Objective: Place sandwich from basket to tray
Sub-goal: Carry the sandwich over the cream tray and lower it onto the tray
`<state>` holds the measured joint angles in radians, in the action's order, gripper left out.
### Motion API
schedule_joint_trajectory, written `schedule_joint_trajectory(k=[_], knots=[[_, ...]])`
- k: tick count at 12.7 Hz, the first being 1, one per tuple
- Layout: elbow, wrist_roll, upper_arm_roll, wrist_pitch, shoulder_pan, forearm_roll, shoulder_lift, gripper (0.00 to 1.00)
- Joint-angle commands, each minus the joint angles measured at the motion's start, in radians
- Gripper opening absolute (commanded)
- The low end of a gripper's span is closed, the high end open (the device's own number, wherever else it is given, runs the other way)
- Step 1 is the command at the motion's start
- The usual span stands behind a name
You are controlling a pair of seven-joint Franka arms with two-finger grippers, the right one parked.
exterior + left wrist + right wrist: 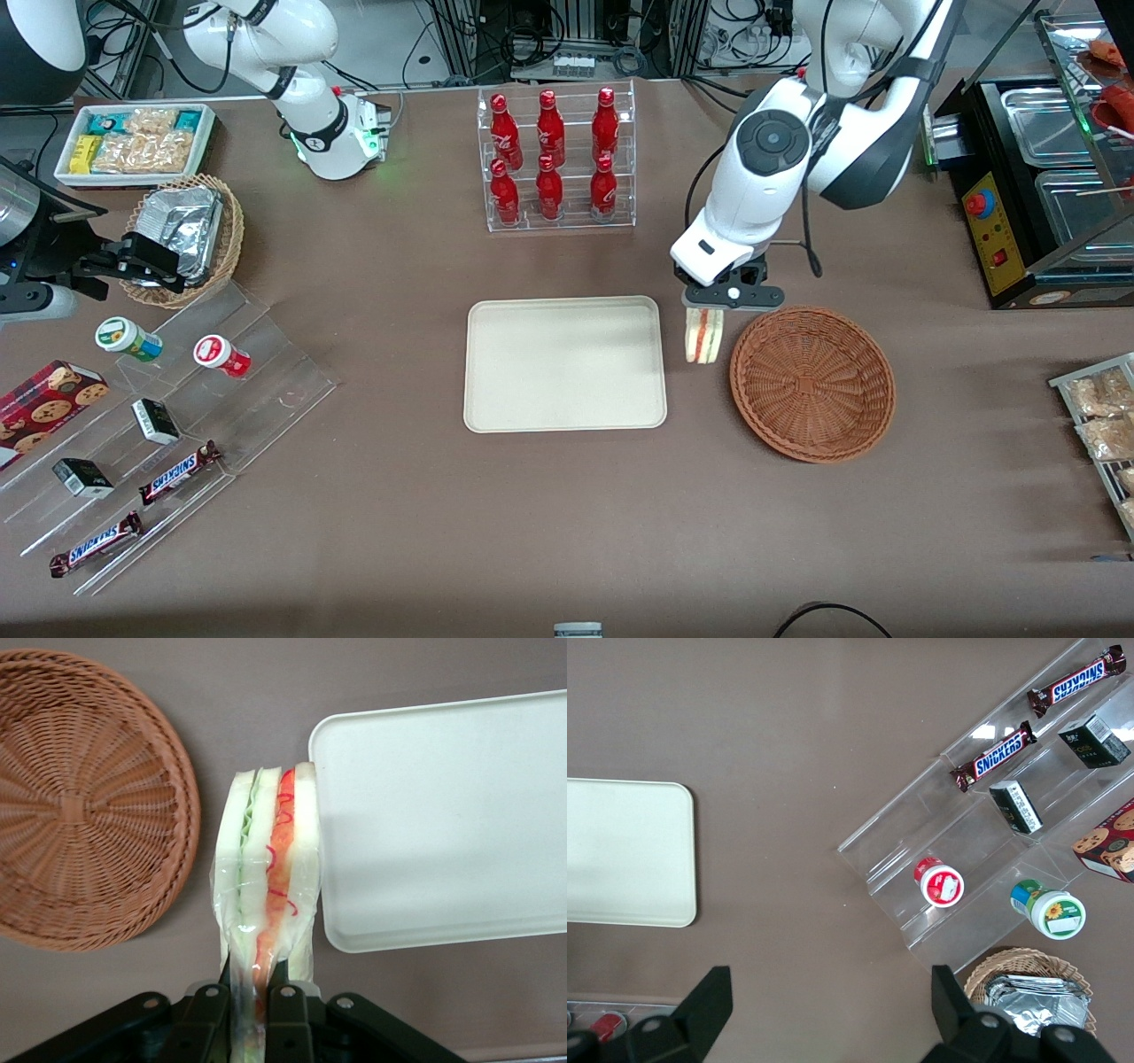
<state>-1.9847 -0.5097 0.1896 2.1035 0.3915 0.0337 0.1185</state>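
My gripper (pixel 706 308) is clamped on one end of the sandwich (pixel 704 336), which hangs in its clear wrap above the bare tabletop between the basket (pixel 812 383) and the tray (pixel 564 363), clear of both. The basket is empty; nothing lies on the tray. In the wrist view my fingers (pixel 285 1020) pinch only the narrow end of the wedge. Risks, as I judge them: the slick wrap may slide out of so small a hold, the squeezed bread may deform, and a low pass could catch the sandwich on the tray's rim.
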Motion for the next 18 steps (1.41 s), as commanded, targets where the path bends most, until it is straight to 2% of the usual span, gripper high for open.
schedule_joint_trajectory(k=[1, 5, 9, 12, 18], knots=[[0.065, -0.062, 0.025, 0.038, 0.014, -0.009, 0.1, 0.0], [0.185, -0.182, 0.051, 0.038, 0.035, 0.003, 0.235, 0.0], [0.269, -0.335, 0.131, 0.038, 0.035, 0.138, 0.36, 0.0], [0.328, -0.475, 0.171, 0.038, 0.037, 0.27, 0.463, 0.0], [0.371, -0.452, 0.183, 0.073, 0.058, 0.282, 0.53, 0.0]])
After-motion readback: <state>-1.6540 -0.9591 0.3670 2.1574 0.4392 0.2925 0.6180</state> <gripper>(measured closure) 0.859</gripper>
